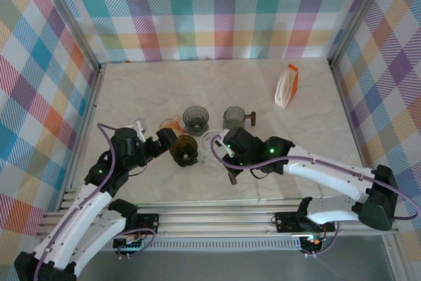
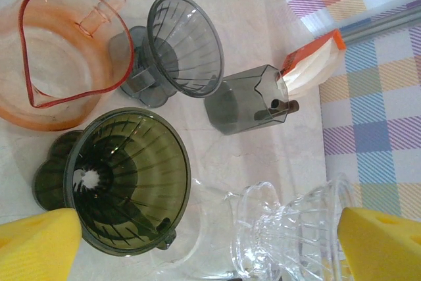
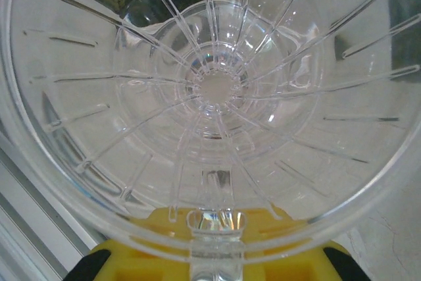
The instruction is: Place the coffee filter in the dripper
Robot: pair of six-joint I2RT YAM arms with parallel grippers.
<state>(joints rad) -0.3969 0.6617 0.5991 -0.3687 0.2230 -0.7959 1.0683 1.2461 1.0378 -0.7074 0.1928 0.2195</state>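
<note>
Right wrist: clear dripper (image 3: 210, 90) in claw (image 3: 212, 258)

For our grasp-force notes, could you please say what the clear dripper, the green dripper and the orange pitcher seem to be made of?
Clear dripper: glossy, colourless, see-through with moulded ribs; plastic or glass, unclear which. Green dripper: smoky translucent, ribbed, shiny; probably tinted plastic. Orange pitcher: pale translucent wall, brighter rim; likely tinted plastic too.

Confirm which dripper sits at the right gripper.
The clear dripper: colourless, ribbed, right against the right gripper. The olive dripper sits by the left gripper; the grey dripper stands farther back.
</note>
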